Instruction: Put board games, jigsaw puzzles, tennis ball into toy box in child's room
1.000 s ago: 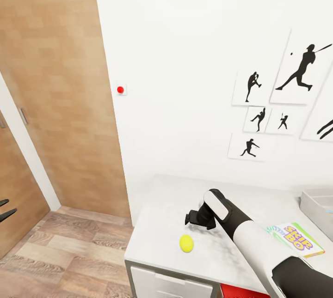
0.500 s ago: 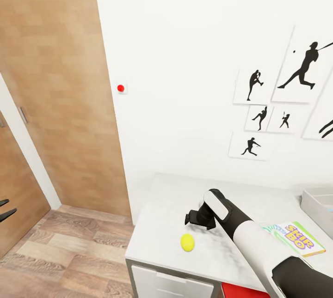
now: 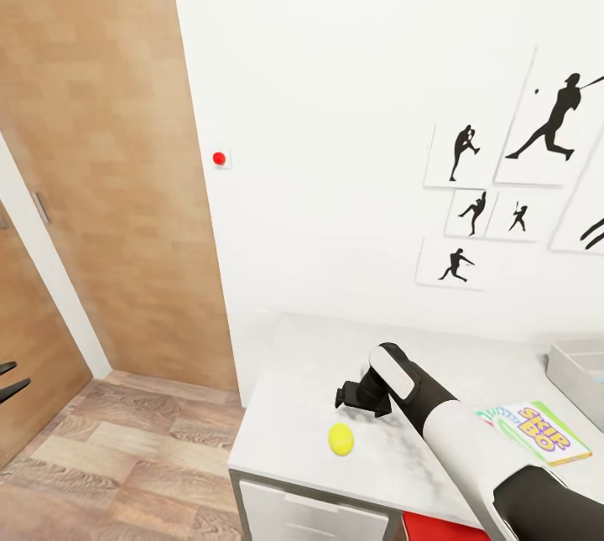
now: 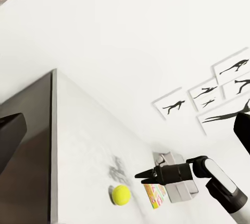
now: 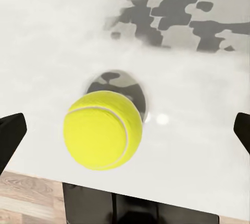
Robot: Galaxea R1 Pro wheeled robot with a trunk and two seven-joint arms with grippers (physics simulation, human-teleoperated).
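Note:
A yellow tennis ball lies on the white table near its front left corner. Just behind and above it hangs my right gripper, open. The ball sits between the spread fingertips in the right wrist view, and nothing touches it. A Skip-Bo board game lies flat to the right of my arm. The grey toy box stands at the table's right edge. My left gripper is far left over the floor, open and empty. The left wrist view takes in the ball and the right gripper.
A white wall with baseball silhouette posters runs behind the table. A wooden wardrobe panel stands to the left, with wood floor below it. A red item shows under the table front.
The whole picture has drifted slightly, so the camera moved. Ball and board game keep their places on the table.

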